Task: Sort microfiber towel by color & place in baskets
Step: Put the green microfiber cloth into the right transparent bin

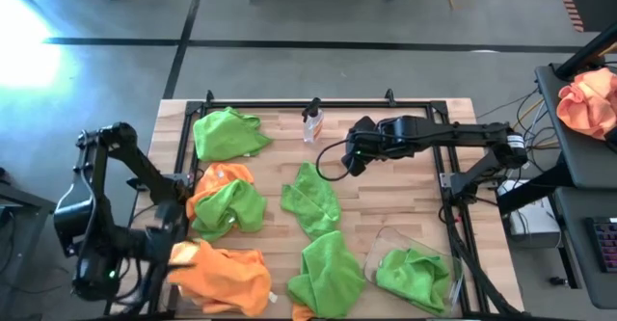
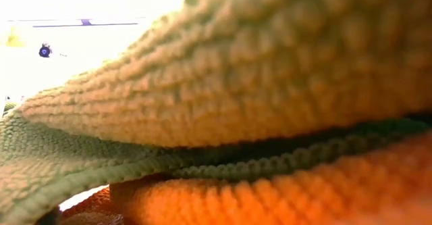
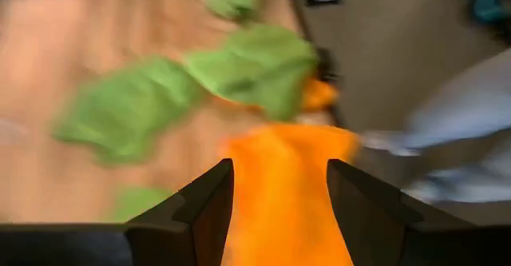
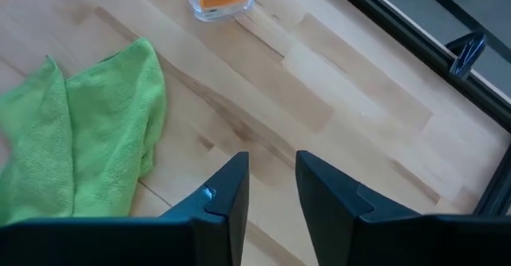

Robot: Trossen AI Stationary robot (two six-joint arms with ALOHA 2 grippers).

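Note:
Several lime green microfiber towels lie on the wooden table: one far-left, one in the middle, one near, and one bunched with an orange towel. Another green towel sits in the clear basket near-right. A second basket does not show. My left gripper is at the near-left, part open above a large orange towel. My right gripper hovers open over bare wood beyond the middle towel, touching nothing. My left gripper has nothing between its two fingers, and the orange towel is seen below through the gap. The whole towel lies heaped on the table's near-left.
A small clear spray bottle stands near the far edge, close to my right gripper. A peach cloth bundle lies off the table at the right. Orange and green cloth right at the lens blocks the low view. Bare wood lies far-right.

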